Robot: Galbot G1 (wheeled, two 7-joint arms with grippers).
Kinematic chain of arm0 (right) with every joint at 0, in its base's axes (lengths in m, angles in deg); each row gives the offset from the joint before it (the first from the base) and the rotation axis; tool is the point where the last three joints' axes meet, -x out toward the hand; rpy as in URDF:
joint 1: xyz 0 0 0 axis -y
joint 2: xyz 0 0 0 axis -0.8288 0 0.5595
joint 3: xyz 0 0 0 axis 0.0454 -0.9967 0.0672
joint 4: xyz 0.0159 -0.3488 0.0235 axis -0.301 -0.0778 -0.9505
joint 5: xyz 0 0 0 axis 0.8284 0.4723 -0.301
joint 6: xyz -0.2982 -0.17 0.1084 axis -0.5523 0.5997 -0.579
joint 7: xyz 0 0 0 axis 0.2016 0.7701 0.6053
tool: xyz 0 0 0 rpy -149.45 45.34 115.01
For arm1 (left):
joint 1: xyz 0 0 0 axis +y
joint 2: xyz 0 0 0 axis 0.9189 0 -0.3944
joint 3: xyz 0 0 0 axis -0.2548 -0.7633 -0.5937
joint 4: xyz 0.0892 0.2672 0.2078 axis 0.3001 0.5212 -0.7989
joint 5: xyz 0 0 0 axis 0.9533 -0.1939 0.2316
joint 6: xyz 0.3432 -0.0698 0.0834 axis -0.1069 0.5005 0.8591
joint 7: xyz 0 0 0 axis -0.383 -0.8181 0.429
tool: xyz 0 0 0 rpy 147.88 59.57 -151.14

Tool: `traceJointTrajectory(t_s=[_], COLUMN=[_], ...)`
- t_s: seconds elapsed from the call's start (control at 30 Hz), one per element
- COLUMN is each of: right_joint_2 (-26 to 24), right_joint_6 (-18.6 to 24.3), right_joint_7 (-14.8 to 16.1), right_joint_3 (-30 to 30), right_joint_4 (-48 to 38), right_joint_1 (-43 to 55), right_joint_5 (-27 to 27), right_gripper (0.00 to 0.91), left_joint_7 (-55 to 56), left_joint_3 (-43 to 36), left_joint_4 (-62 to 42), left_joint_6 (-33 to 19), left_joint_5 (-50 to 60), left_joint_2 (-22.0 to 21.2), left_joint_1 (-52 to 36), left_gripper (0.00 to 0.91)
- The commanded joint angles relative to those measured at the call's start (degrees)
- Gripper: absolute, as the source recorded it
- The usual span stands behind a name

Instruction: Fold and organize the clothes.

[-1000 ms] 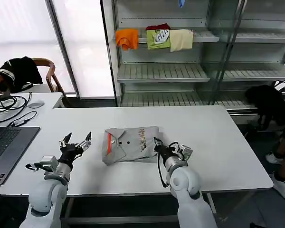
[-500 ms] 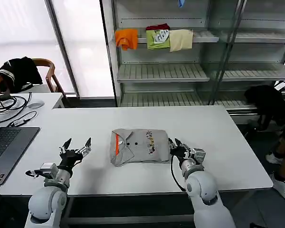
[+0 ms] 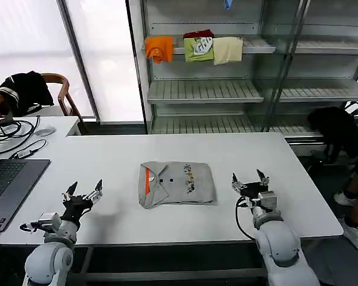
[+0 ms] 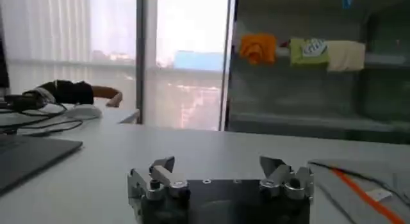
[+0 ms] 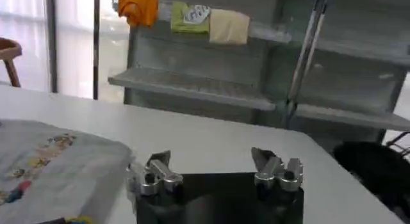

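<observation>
Two grippers sit low at the near edge of the desk (image 3: 298, 208), one on either side of the work. The left gripper (image 3: 82, 192) is near the near-left part of the top, its fingers spread wide with nothing between them; the left wrist view shows the same gap over bare tabletop. The right gripper (image 3: 250, 182) is near the near-right part, also spread open and empty, well apart from the cloth.

Between them, about the middle of the desk, lies the grey shirt (image 3: 178, 183), folded into a compact, roughly rectangular packet lying flat. Its long axis runs side to side, parallel to the near edge. The collar end with the orange strip (image 3: 146, 180) points toward the robot's left, and the small coloured print (image 3: 190, 180) faces up on the top panel. The edge of the packet shows in the right wrist view beside that arm's fingers.

Folding looks finished, judging by the neat shape and both claws free. What seems left is the organizing: likely moving the packet somewhere tidy.

Beyond the far edge stands a shelf rack (image 3: 203, 89) holding orange, green and cream folded garments (image 3: 194, 47).
</observation>
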Motion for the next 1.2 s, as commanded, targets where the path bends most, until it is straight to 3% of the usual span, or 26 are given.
traceJointTrajectory(t_s=[0.03,0.13,0.37,0.53,0.87,1.2], right_joint_2=[-3.0,-2.5,-1.6,0.4,-0.7,-0.3], right_joint_6=[-0.3,-0.7,-1.4,-0.1,-0.8,1.0], right_joint_7=[5.0,6.7,7.5,5.1,6.0,6.2], right_joint_3=[4.2,4.5,4.8,4.7,7.0,8.1], right_joint_4=[6.1,6.3,5.3,6.1,12.6,13.3], right_joint_1=[-2.5,-2.2,-3.3,-5.2,-11.2,-16.3], right_joint_5=[0.5,1.8,3.9,4.0,1.0,0.5], right_gripper=[0.907,0.907,0.907,0.907,0.907,0.907], left_joint_7=[4.9,6.4,6.5,6.3,3.5,3.4], left_joint_3=[0.4,-0.1,-0.4,-1.8,-2.4,-3.8], left_joint_4=[-0.2,-0.1,0.3,0.9,2.9,3.2], left_joint_6=[0.4,-0.8,-4.5,-5.1,-5.2,-6.2], left_joint_5=[-6.7,-9.4,-10.9,-10.5,-10.5,-6.0], left_joint_2=[0.4,0.2,0.4,-0.9,-1.0,-0.4], left_joint_1=[0.3,0.1,1.0,1.4,2.9,4.7], left_gripper=[0.907,0.907,0.907,0.907,0.907,0.907])
